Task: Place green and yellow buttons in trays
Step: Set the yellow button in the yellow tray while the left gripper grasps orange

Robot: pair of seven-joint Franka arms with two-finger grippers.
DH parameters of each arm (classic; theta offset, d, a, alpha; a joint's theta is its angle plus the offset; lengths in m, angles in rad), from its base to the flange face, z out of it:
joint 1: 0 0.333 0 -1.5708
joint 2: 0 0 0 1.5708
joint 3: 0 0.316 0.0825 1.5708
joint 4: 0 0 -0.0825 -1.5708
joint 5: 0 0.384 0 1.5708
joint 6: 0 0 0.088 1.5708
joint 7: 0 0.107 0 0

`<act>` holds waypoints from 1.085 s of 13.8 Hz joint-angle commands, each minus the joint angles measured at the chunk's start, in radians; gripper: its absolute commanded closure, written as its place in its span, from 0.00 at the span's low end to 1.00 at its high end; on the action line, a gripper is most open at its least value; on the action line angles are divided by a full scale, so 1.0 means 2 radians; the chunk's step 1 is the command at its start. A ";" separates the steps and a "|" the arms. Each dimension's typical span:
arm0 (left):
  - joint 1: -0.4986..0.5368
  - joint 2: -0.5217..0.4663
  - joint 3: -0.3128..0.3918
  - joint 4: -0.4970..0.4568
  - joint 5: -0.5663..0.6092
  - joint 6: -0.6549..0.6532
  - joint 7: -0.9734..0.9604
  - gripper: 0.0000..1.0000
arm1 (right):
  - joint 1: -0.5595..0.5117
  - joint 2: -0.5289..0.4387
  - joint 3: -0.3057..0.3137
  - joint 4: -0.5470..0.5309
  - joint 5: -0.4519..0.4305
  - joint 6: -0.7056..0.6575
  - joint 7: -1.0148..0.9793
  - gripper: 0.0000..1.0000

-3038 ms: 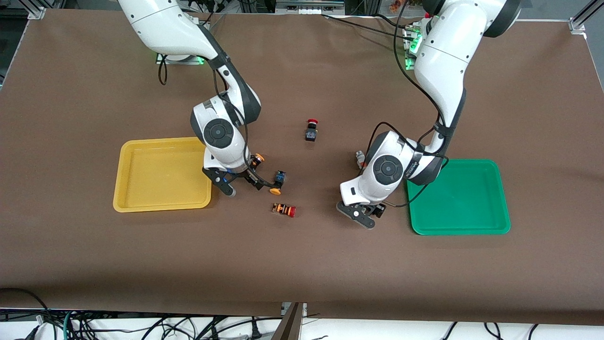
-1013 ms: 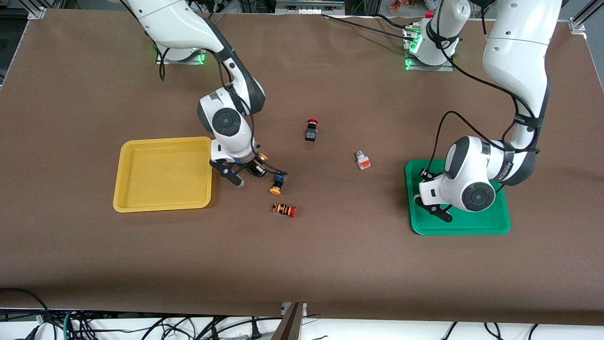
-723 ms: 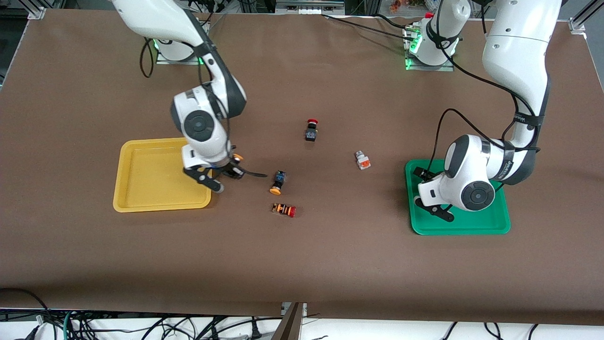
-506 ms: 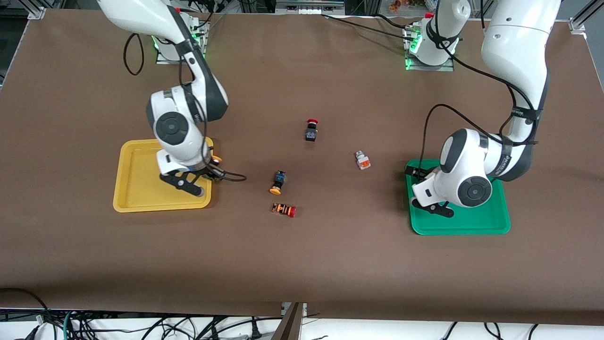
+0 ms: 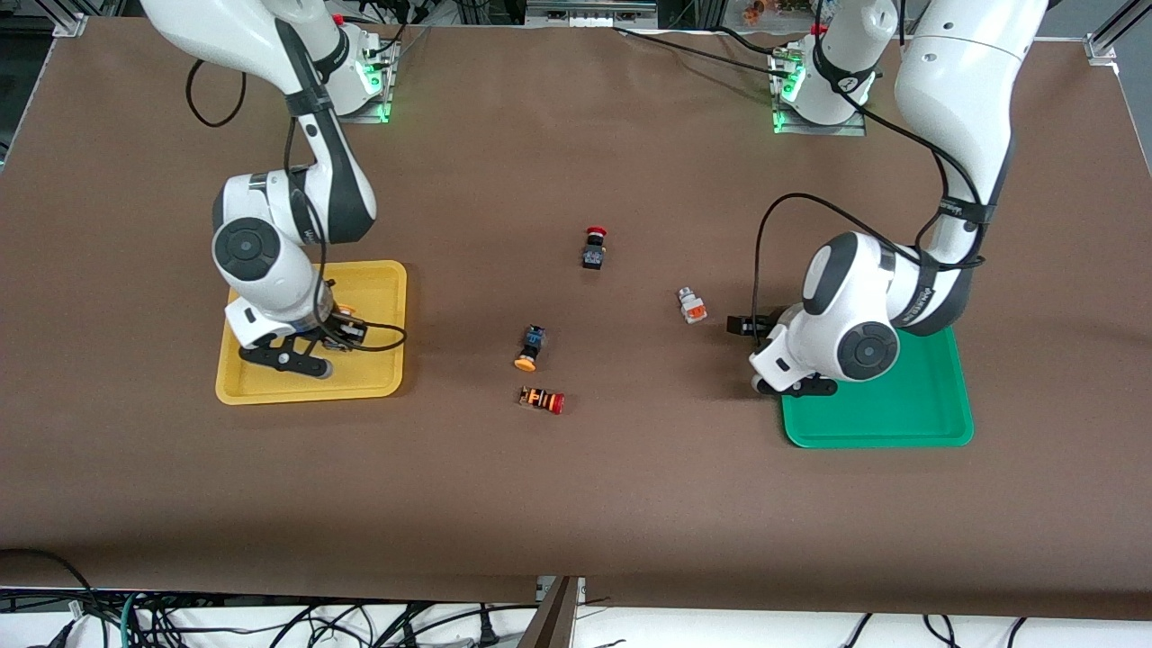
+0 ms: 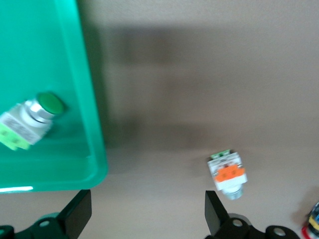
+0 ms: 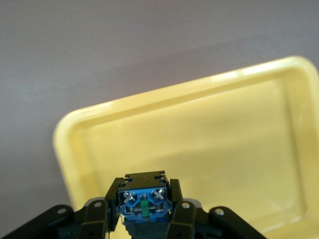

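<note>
Two buttons were already dealt with or nearly so: a green-capped button (image 6: 31, 122) lay in the green tray (image 5: 936, 418), and the right gripper (image 5: 315, 346), its jaws closed on a blue-bodied button (image 7: 144, 203), hung over the yellow tray (image 5: 378, 279). We judged the coming move to be the left gripper's (image 5: 765, 355). Its jaws stood fully apart and empty over the green tray's edge toward the table's middle. The whitish button with the orange block (image 5: 691, 306) lay near it on the table, toward the right arm's end, long axis roughly running toward the front camera.
</note>
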 commanded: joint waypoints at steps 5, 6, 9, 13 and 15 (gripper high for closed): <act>-0.059 -0.003 -0.002 -0.077 -0.012 0.132 -0.113 0.00 | -0.076 -0.033 -0.002 -0.105 0.029 0.113 -0.171 1.00; -0.060 -0.003 -0.013 -0.100 -0.028 0.167 -0.124 0.00 | -0.084 -0.031 -0.002 -0.105 0.065 0.113 -0.213 1.00; -0.060 -0.003 -0.018 -0.133 -0.038 0.222 -0.127 0.00 | -0.094 -0.017 -0.002 -0.100 0.193 0.113 -0.340 1.00; -0.061 -0.006 -0.019 -0.134 -0.039 0.215 -0.130 0.90 | -0.097 -0.014 -0.002 -0.095 0.206 0.113 -0.358 0.21; -0.060 -0.008 -0.019 -0.132 -0.038 0.209 -0.129 1.00 | -0.097 -0.014 -0.001 -0.093 0.206 0.113 -0.353 0.02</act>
